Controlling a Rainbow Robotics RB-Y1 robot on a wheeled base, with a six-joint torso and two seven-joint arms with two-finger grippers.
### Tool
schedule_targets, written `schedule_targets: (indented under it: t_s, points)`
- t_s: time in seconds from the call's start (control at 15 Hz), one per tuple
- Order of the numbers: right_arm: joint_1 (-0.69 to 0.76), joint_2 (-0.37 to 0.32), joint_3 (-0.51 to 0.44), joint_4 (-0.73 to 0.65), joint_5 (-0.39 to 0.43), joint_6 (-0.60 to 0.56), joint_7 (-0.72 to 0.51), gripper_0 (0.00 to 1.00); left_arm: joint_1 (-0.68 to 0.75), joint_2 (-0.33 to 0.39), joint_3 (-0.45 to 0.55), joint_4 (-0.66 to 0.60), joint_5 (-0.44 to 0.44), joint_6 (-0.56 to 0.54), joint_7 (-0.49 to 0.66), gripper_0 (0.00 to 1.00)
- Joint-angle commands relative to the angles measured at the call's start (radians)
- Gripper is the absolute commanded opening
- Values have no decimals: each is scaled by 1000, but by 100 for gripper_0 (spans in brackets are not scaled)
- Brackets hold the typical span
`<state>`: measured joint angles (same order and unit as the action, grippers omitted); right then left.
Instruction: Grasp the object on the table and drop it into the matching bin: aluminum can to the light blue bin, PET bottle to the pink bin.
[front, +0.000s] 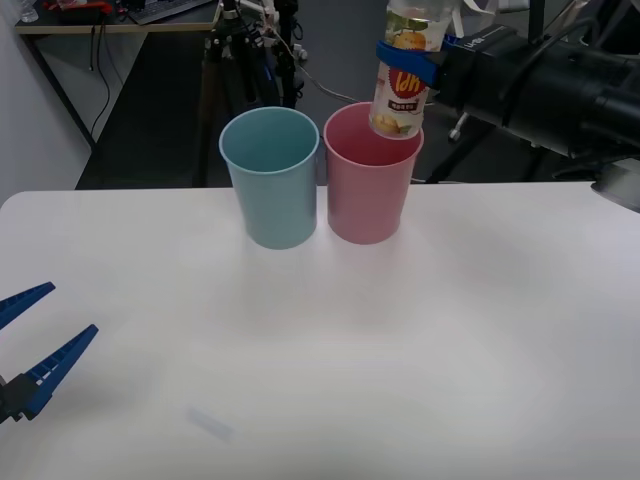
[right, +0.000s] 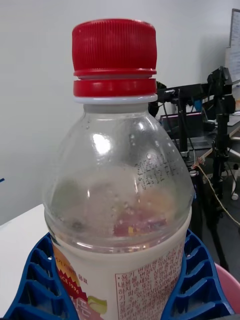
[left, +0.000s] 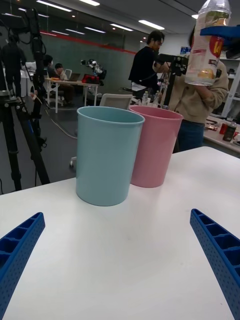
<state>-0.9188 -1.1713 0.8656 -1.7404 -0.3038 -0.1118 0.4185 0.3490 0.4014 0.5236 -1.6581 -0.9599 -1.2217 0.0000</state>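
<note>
Fingers (right: 37, 280) of the right gripper (front: 412, 58) clamp the PET bottle (front: 404, 75) at its label, upright over the pink bin (front: 368, 190) (its base above the rim), seemingly lined up for release. Left gripper (front: 35, 345) waits spread over the surface (front: 400, 350).

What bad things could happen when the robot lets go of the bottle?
The right gripper holds the PET bottle above the right rim of the pink bin, not over its middle, so the bottle might clip the rim and bounce out. The light blue bin stands right beside the pink one, so a bounce could land the bottle there. The left gripper waits open, well above the table.
</note>
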Motion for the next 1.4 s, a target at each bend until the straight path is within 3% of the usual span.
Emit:
schedule_targets:
  t_s: [0.07,0.8,1.4]
  points:
    - [-60,62,35,94,6,0,-1,0,0,0,0,0,0,0,0,100]
    - [-150,263,62,420,57,-2,6,0,0,0,0,0,0,0,0,100]
    - [-155,318,62,475,115,-2,-1,0,0,0,0,0,0,0,0,100]
